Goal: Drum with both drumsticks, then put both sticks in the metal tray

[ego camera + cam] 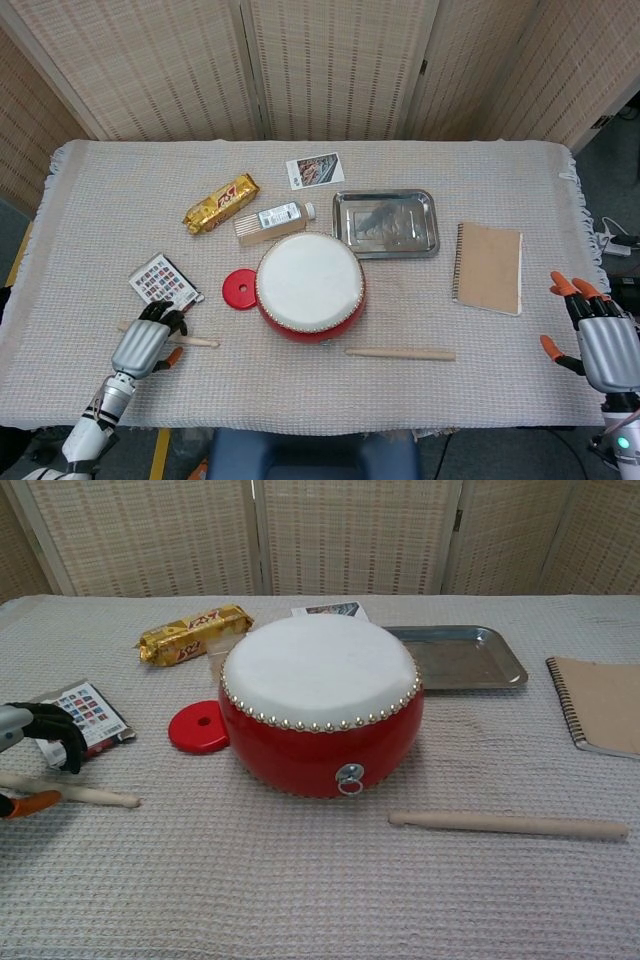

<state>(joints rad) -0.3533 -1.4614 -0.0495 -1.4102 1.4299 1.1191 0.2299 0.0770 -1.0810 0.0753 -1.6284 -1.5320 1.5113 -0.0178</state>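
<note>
Wooden left drumstick [190,340] on the cloth directly under the curled, empty-fingered left hand [147,343], untouched.

- The drum [310,286] sits mid-table, the metal tray [386,223] behind it to the right.
- The disc [239,289] touches the drum's left side.
- One drumstick [401,353] lies before the drum; the other drumstick [196,341] lies to the left, under the left hand [146,345].
- The notebook [489,267] lies right of the tray.
- The right hand [600,345] hangs off the table's right edge.
</note>
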